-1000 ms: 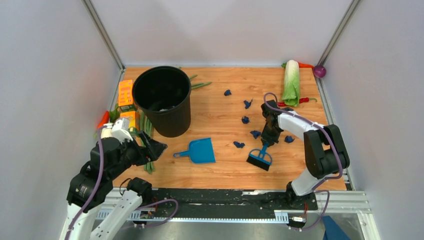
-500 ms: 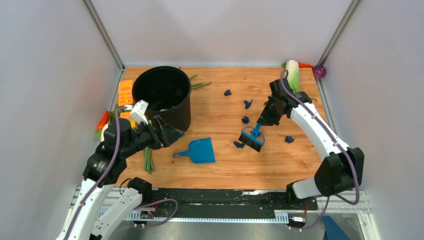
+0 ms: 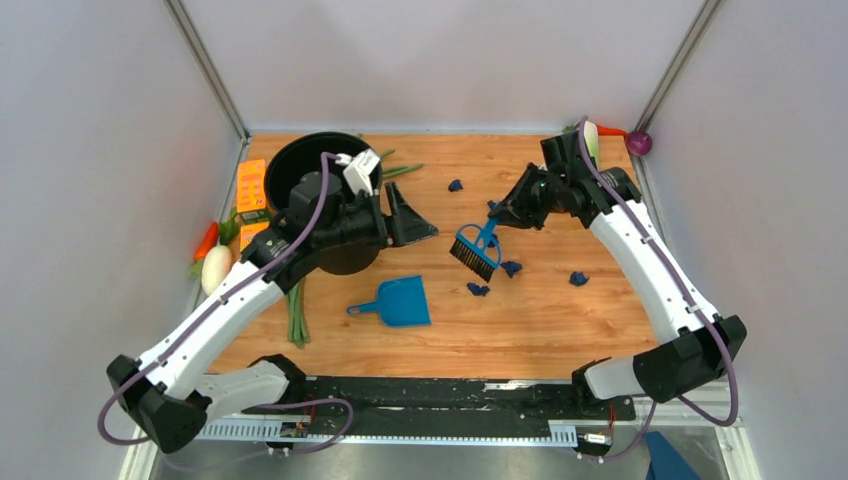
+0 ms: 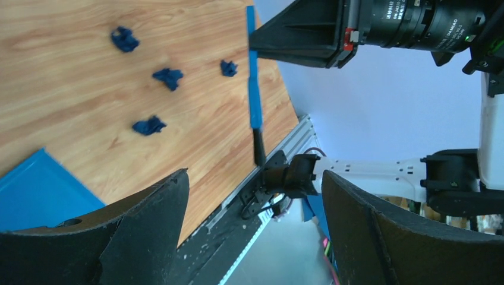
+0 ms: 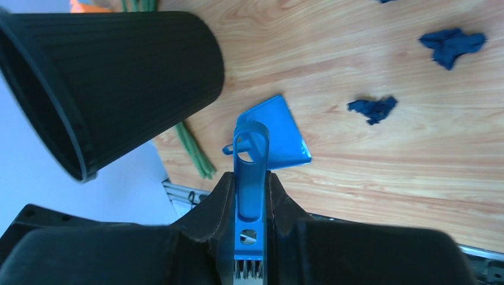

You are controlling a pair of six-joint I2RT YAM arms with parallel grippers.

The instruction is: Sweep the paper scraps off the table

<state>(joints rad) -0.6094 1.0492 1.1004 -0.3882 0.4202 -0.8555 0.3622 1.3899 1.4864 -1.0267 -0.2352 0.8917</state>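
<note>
**Brush gripped above the scraps; bin and dustpan standing apart**

Your right fingers [image 3: 508, 213] are clamped on the handle of the blue brush [image 3: 473, 252]. Its bristle head hangs tilted to their left, between them and your left fingers [image 3: 412, 224]. Your left fingers are spread wide and hold nothing.

The black bin [image 5: 119, 77] stands upright just to the left of the left fingers. The left arm crosses its mouth, so you cannot tell what is inside.

The light blue dustpan [image 3: 405, 300] lies flat on the surface [image 3: 540, 330], on the near side of the left fingers and apart from them. Its handle points left.

The paper scraps [image 3: 512, 268] that show all lie on the surface, outside both containers:
- Two lie just on the near side of the brush head.
- One lies nearer and to the right of the right fingers.
- One lies on the far side of the right fingers.

The bristles do not touch the surface.
</note>
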